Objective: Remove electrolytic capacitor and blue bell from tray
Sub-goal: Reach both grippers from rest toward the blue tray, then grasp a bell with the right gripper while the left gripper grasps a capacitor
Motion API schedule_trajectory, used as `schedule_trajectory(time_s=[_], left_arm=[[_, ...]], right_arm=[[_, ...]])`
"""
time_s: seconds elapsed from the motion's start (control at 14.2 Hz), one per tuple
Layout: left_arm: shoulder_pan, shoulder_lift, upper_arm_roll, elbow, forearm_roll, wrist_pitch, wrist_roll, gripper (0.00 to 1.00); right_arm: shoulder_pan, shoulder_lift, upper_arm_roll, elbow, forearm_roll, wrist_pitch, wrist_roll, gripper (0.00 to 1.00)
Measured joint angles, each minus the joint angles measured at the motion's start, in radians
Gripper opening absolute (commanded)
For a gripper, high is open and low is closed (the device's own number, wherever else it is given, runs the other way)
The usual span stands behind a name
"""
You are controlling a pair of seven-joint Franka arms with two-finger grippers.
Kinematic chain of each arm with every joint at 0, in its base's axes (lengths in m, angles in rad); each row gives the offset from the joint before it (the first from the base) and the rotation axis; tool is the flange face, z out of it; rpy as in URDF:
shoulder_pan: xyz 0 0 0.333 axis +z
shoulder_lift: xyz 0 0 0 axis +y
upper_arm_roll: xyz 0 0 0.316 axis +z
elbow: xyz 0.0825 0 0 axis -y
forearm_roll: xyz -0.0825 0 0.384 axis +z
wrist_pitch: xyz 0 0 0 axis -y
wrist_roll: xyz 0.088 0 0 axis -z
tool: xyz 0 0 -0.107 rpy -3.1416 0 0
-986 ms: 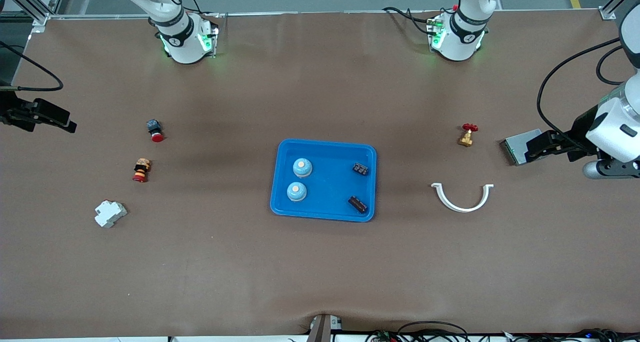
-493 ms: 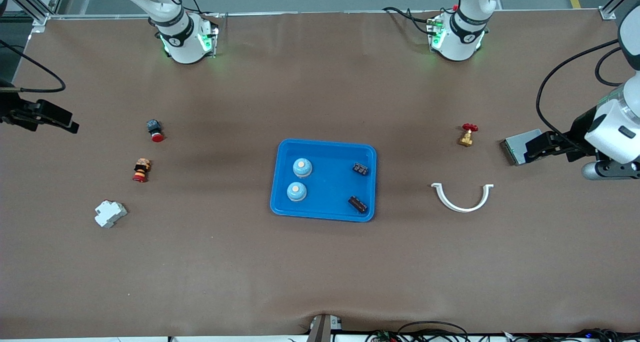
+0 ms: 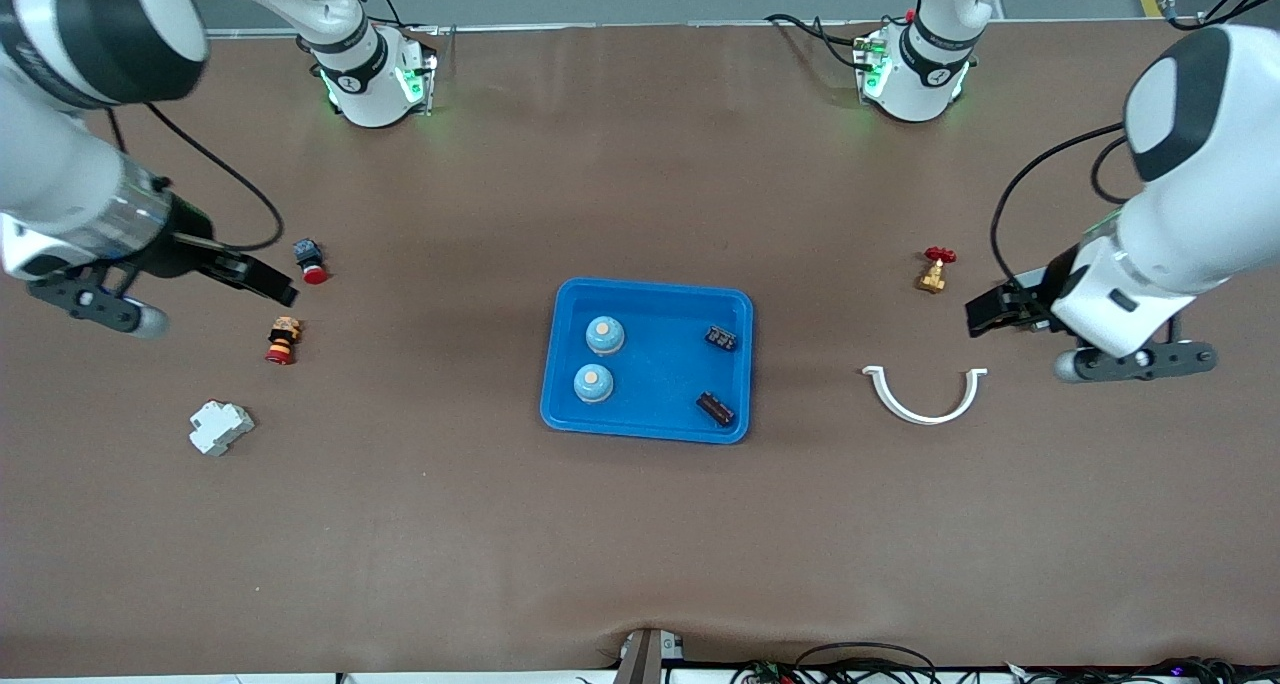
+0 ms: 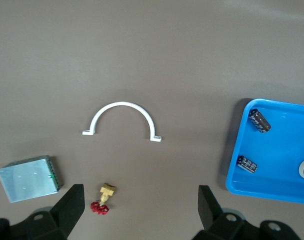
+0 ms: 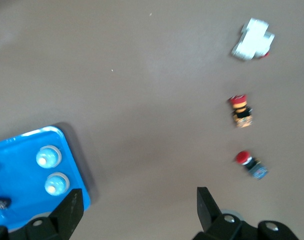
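Observation:
A blue tray [image 3: 650,294] sits mid-table. In it lie two light-blue bells [image 3: 605,334] [image 3: 593,383] and two dark capacitors [image 3: 721,338] [image 3: 715,408]. My left gripper [image 3: 985,314] is open and empty, over the table between a brass valve and a white half-ring, toward the left arm's end. Its wrist view shows the tray [image 4: 233,165], both capacitors [image 4: 260,120] [image 4: 247,164] and the gripper [image 4: 141,207]. My right gripper [image 3: 270,284] is open and empty, over the table by two red-capped buttons. Its wrist view shows the bells [image 5: 49,157] [image 5: 56,184] and the gripper [image 5: 139,207].
A brass valve with a red handle [image 3: 935,269] and a white half-ring clamp [image 3: 925,394] lie toward the left arm's end. A grey box [image 4: 29,177] shows in the left wrist view. Two red-capped buttons [image 3: 310,260] [image 3: 282,339] and a white breaker [image 3: 220,427] lie toward the right arm's end.
Both arms have swung in from the table's ends toward the tray. The left gripper left the grey box; the right gripper came in beside the buttons. Nothing on the table moved.

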Motion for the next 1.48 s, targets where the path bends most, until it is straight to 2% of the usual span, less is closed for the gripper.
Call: schedule_trajectory(time_s=[0.35, 0.85, 1.06, 1.2, 1.48], left_arm=[[-0.100, 0.092, -0.001, -0.001, 0.000, 0.110, -0.205, 1.00], [-0.222, 0.246, -0.001, 0.000, 0.016, 0.273, -0.533, 1.00], [-0.260, 0.281, -0.001, 0.001, 0.016, 0.281, -0.732, 1.00], [-0.265, 0.307, -0.001, 0.001, 0.017, 0.334, -0.862, 1.00], [-0.305, 0.377, -0.002, 0.002, 0.017, 0.435, -0.993, 1.00]], right_arm=[[0.145, 0.125, 0.001, -0.014, 0.001, 0.127, 0.305, 1.00], [0.296, 0.329, 0.001, -0.016, 0.001, 0.437, 0.638, 1.00], [0.340, 0.397, 0.001, -0.015, 0.001, 0.523, 0.729, 1.00], [0.364, 0.433, 0.001, -0.015, 0.001, 0.552, 0.761, 1.00], [0.417, 0.500, 0.001, -0.014, 0.001, 0.606, 0.825, 1.00]])
